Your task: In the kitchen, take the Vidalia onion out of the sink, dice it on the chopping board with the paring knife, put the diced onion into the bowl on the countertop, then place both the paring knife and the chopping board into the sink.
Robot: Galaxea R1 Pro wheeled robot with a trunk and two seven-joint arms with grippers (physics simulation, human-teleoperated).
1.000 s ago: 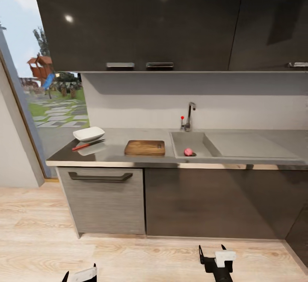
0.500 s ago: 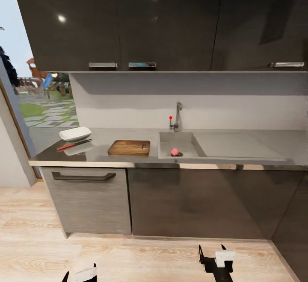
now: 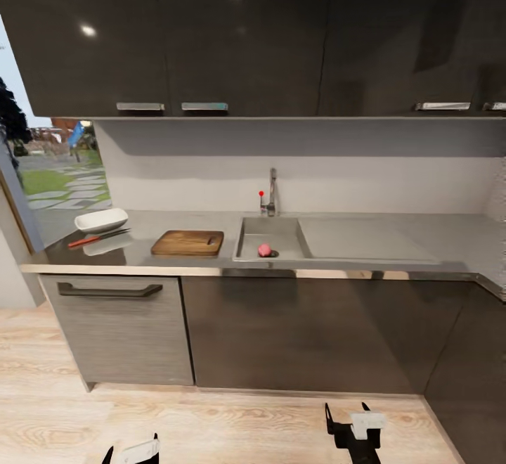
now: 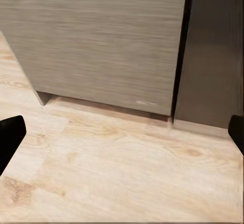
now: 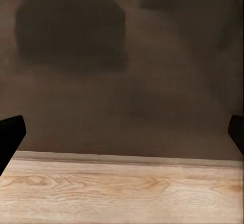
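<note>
we stand back from the kitchen run, both arms held low over the wooden floor [image 3: 63, 408], the left gripper [image 3: 131, 452] and right gripper [image 3: 349, 427] spread wide with nothing between the fingers. the vidalia onion [image 3: 264, 249] sits in the sink [image 3: 246, 246] beside the drain, below the chrome tap [image 3: 271, 191]. the chopping board [image 3: 187, 242] lies on the countertop [image 3: 393, 232] just beside the basin; further along, the paring knife [image 3: 97, 238] rests against the front of the bowl [image 3: 101, 220], near the counter's end. nothing of the task is begun. our judgement: the round onion may roll away from the fingers on the smooth steel if we close off-centre, and the tap stands close enough to catch an arm reaching in. the knife lies near the front edge, so a clumsy nudge could tip it to the floor.
</note>
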